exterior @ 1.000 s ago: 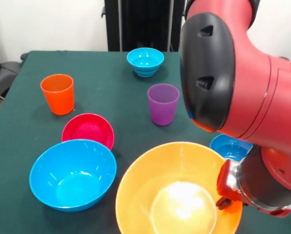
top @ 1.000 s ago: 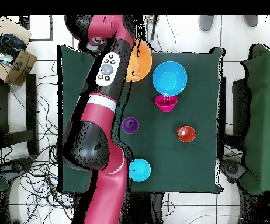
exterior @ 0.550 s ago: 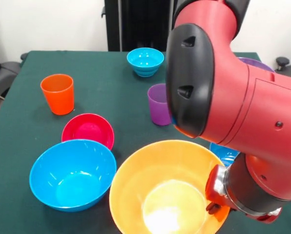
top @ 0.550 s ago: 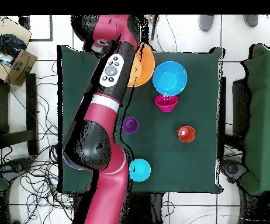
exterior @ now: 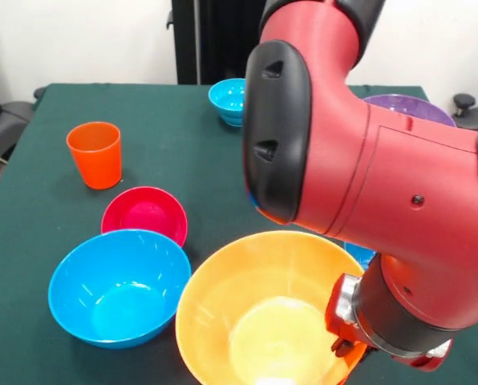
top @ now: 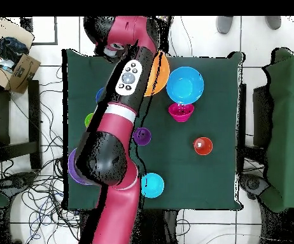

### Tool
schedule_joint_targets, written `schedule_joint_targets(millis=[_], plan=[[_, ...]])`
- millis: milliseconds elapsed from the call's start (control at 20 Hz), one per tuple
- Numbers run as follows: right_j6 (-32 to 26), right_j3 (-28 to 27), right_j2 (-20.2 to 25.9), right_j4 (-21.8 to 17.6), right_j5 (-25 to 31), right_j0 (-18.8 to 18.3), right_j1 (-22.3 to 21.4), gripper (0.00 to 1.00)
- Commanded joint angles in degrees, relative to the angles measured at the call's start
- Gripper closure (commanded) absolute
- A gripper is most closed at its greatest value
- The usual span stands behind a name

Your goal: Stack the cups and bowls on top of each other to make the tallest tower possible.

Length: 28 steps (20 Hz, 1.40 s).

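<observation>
The claw itself shows just below the red arm's wrist (exterior: 387, 325) at lower right, its fingers closed. It meets the rim of the large glossy yellow-orange plastic bowl (exterior: 263, 313), bottom centre, probably the tower's base.

The robot arm (exterior: 383, 192) was built of thick, rounded segments in glossy red, with a large matte black cap over one joint that had two small recessed holes in it. Near the wrist, a silver metal ring sat between a black collar and a red end piece. From overhead, a light grey oval panel (top: 128, 77) with small round buttons lay on the upper link.
</observation>
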Motion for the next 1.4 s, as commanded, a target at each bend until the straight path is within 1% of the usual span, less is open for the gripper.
schedule_joint_targets(millis=[50,250,450,500,600,650,750,850,1000,1100,1250,1400], plan=[[-7.0,1.4,8.8,-12.9,-5.8,0.1,8.4,1.0],[-8.3,4.2,18.3,-19.6,-4.9,2.9,8.3,1.0],[-7.8,11.2,27.6,-27.3,-5.9,8.0,7.8,1.0],[-7.4,12.4,28.9,-28.5,-6.0,8.8,7.7,1.0],[-8.0,17.3,33.7,-31.7,-6.2,11.8,7.0,1.0],[-8.1,19.1,35.1,-33.3,-5.7,12.9,6.4,1.0],[-8.4,21.8,37.5,-35.7,-3.7,14.5,5.3,1.0],[-8.5,22.8,39.3,-37.6,-1.5,15.2,4.4,1.0],[-8.5,24.0,42.1,-40.1,-0.3,16.1,3.3,1.0],[-7.7,23.5,43.0,-41.6,-0.2,16.0,3.1,1.0],[-6.6,21.7,43.8,-42.7,-0.6,15.1,3.9,1.0],[-6.3,21.5,45.6,-44.2,-1.7,14.9,4.3,1.0]])
